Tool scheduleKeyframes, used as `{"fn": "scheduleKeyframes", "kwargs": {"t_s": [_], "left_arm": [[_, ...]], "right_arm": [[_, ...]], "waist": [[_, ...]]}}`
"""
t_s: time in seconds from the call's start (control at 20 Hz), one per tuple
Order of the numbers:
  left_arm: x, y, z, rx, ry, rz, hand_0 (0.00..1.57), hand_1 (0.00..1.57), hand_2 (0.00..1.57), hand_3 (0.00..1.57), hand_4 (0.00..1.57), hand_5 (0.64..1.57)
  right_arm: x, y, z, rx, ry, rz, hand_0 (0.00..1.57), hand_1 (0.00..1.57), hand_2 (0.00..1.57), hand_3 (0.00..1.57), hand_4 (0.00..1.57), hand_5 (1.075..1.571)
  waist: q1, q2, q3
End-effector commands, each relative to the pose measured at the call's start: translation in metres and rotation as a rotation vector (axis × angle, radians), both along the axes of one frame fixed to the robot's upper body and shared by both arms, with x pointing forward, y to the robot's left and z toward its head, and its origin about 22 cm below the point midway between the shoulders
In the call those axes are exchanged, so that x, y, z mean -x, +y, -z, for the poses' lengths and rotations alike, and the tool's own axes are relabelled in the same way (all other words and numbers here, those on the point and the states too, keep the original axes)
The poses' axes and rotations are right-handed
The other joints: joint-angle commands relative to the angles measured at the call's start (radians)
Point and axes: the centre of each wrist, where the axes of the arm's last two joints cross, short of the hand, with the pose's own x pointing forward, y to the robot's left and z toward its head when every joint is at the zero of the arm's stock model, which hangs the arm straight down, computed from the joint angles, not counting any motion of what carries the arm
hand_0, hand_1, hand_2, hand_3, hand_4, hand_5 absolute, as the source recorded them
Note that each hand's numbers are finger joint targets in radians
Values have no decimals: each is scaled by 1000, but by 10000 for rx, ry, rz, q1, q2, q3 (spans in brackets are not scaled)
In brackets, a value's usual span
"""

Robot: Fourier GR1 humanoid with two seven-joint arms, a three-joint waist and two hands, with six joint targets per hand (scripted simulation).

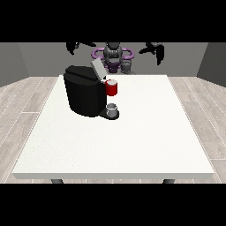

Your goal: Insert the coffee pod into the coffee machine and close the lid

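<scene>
Coffee machine (84, 95) stands on the white worktop (132, 137), lid (97, 68) tilted up. A grey thing (113, 109) sits at its base, below a red thing at the machine (111, 88). Both hands (75, 46) (155, 47) hang raised, well apart from it; I cannot tell how their fingers lie.

The coffee machine (84, 90) stands on the worktop (132, 141) toward the view's left and rear, its lid (98, 68) raised. A red thing at the machine (111, 87) and a grey thing (113, 109) below it occupy its front. Near and right-hand worktop lie open.
</scene>
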Motion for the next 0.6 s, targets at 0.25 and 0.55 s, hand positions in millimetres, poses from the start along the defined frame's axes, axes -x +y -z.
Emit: {"fn": "scheduleKeyframes", "kwargs": {"t_s": [0.25, 0.55], "left_arm": [[-4, 9, -38, 35, -1431, 66, 0, 0, 0, 0, 356, 1571], [10, -1, -53, 55, -1729, -26, 0, 0, 0, 0, 301, 1571]], "right_arm": [[-30, 0, -19, -1489, -344, 97, 0, 0, 0, 0, 92, 1571], [-53, 13, -38, -1732, -73, -25, 0, 0, 0, 0, 65, 1571]], "waist": [[372, 1568, 2], [363, 1847, 0]]}}
